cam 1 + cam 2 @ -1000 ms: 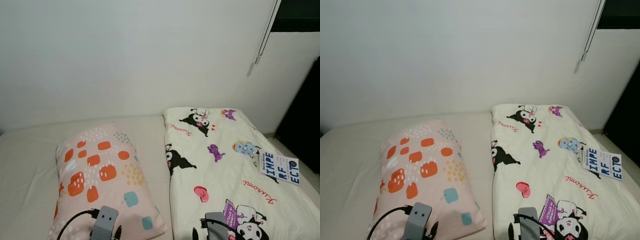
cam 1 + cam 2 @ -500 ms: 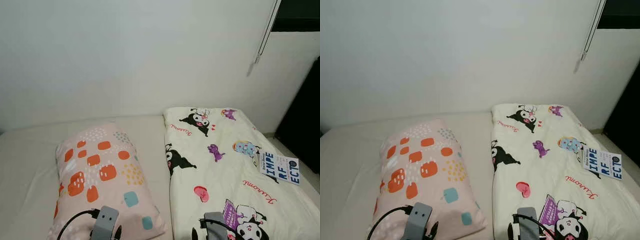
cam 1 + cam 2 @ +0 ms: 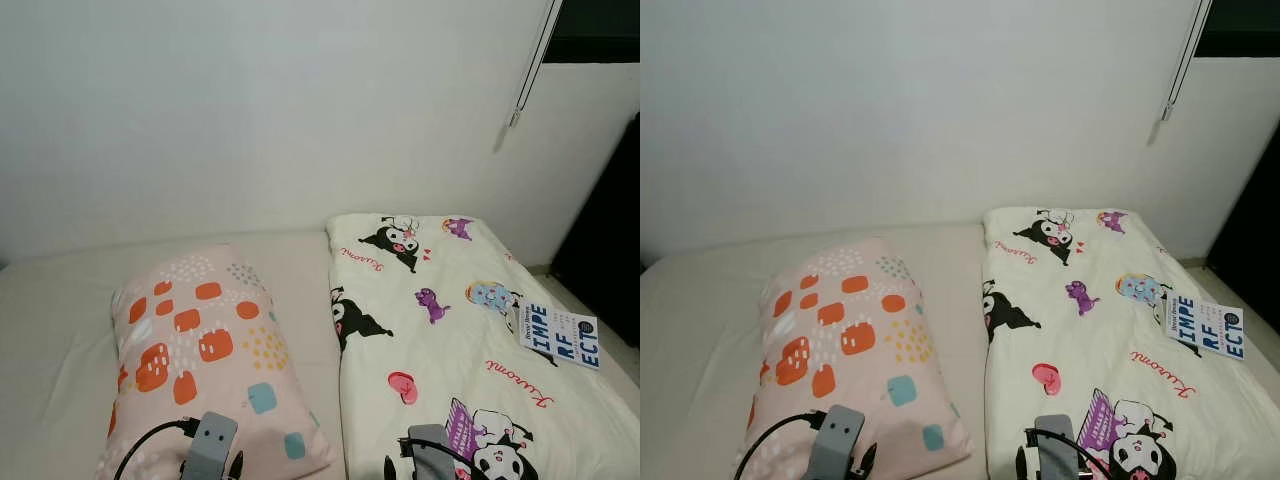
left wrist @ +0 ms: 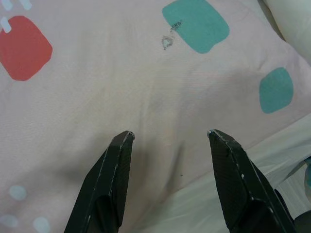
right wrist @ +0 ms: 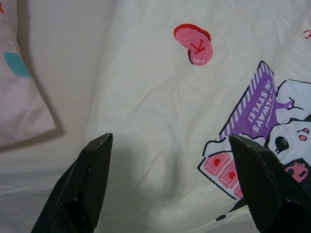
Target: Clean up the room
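A pink pillow (image 3: pixel 205 340) with orange, teal and yellow patches lies on the bed's left half. Beside it on the right lies a folded white blanket (image 3: pixel 450 330) printed with cartoon characters. My left gripper (image 4: pixel 170 138) hovers open just above the pillow's near end, nothing between its fingers. My right gripper (image 5: pixel 167 145) hangs open, spread wide, over the blanket's near left edge, next to the pillow's corner (image 5: pixel 19 107). Both wrists (image 3: pixel 212 445) (image 3: pixel 430 450) show at the bottom of the head views.
The cream bed sheet (image 3: pixel 50 330) runs to the white wall behind. A white book with blue letters (image 3: pixel 558 338) lies on the blanket's right edge. A dark opening (image 3: pixel 610 230) stands at the far right, with a blind cord (image 3: pixel 525 70) above.
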Controlling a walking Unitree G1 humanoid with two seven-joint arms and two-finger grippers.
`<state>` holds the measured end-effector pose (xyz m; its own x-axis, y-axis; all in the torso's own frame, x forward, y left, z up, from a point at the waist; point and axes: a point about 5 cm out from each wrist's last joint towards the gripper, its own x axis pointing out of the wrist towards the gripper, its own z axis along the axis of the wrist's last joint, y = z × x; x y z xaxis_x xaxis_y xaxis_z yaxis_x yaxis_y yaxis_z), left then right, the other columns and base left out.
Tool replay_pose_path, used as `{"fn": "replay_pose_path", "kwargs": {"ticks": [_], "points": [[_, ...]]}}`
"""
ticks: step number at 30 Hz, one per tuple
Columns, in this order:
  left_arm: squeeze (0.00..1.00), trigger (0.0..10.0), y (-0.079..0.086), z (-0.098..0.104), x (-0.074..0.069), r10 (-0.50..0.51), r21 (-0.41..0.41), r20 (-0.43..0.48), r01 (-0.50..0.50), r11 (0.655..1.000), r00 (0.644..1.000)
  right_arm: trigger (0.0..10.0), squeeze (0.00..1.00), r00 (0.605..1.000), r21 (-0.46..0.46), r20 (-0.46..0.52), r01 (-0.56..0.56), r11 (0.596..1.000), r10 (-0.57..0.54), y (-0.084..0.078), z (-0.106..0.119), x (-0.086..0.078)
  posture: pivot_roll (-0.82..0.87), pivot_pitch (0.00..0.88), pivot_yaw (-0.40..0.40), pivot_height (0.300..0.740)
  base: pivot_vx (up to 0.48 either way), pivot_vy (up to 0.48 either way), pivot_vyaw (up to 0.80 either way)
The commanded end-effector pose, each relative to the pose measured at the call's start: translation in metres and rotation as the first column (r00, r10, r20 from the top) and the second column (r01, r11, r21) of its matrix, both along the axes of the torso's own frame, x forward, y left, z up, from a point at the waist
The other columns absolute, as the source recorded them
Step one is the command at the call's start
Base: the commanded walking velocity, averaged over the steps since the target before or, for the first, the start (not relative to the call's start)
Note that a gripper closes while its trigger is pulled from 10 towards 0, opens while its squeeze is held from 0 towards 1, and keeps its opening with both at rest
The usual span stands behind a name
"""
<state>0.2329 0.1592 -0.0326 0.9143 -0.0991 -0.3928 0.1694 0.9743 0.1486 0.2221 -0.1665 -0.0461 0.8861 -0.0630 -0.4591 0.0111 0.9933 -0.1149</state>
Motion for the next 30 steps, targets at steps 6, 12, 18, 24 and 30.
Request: {"fn": "replay_pose_path", "kwargs": {"ticks": [6, 12, 18, 24, 30], "points": [[0.0, 10.0, 0.0005, -0.0033, -0.0033, -0.002, 0.01, -0.02, 0.002, 1.0, 1.0, 10.0, 0.0, 1.0, -0.003, -0.02, -0.002, 1.0, 0.002, 0.0001, -0.0031, -0.0035, 0.03, 0.083, -0.013, 0.74, 0.0, 0.0, 0.0], [0.0, 10.0, 0.0037, -0.008, -0.0077, 0.007, 0.018, -0.056, -0.006, 1.0, 0.998, 10.0, 0.0, 1.0, -0.004, -0.029, 0.002, 1.0, -0.003, 0.0006, -0.0044, -0.0047, 0.03, 0.08, -0.007, 0.74, 0.0, 0.0, 0.0], [0.0, 10.0, 0.0052, -0.0084, -0.0082, 0.015, 0.017, -0.059, -0.014, 1.0, 0.998, 10.0, 0.0, 1.0, -0.005, -0.03, 0.003, 1.0, -0.004, 0.0003, -0.0048, -0.0056, 0.03, 0.084, -0.007, 0.74, 0.0, 0.0, 0.0], [0.0, 10.0, 0.006, -0.0093, -0.0089, 0.022, 0.015, -0.066, -0.021, 1.0, 0.998, 10.0, 0.0, 0.999, -0.011, -0.033, 0.0, 1.0, 0.0, 0.0, -0.005, -0.006, 0.03, 0.084, -0.007, 0.74, 0.0, 0.0, 0.0], [0.0, 10.0, 0.0051, -0.0109, -0.01, 0.031, -0.008, -0.081, -0.032, 0.999, 0.996, 10.0, 0.0, 0.995, -0.029, -0.096, -0.014, 0.999, 0.011, -0.0005, -0.0111, -0.0108, 0.03, 0.084, -0.01, 0.74, 0.0, 0.0, 0.0]]}}
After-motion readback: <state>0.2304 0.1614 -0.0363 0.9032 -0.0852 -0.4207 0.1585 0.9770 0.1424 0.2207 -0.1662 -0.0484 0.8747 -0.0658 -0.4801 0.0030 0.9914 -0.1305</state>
